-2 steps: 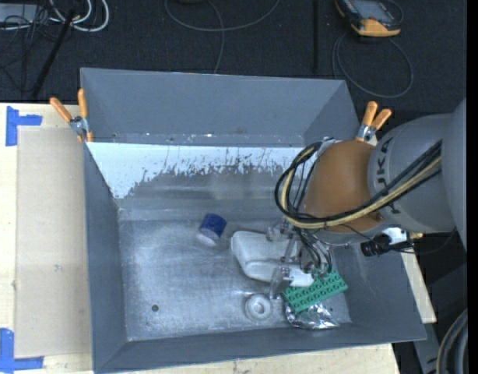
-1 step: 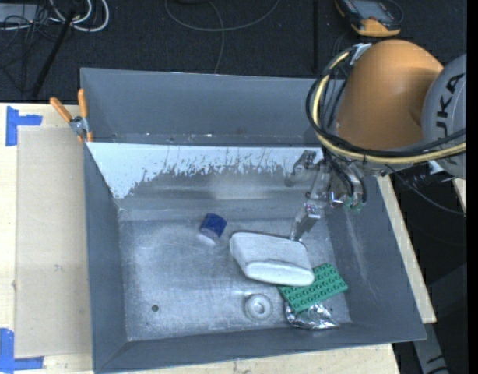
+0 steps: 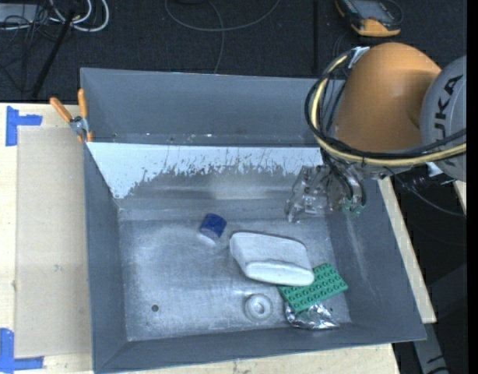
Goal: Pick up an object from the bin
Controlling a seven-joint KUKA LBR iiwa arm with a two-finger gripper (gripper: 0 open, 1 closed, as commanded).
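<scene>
The gripper (image 3: 313,199) hangs at the back right of the bin (image 3: 184,107), close to where the rear wall meets the floor, over bare metal. Whether it is open or closed cannot be told from this angle, and nothing can be seen in its grasp. The nearest thing is a white oblong block (image 3: 270,258), perhaps a sponge, lying just in front of it near the middle. A green studded plate (image 3: 317,286) touches the block's right end, with a crumpled silver wad (image 3: 311,316) against the plate's front edge. A small round cap (image 3: 258,306) sits just in front of the block, and a blue cube (image 3: 213,225) lies to its left.
</scene>
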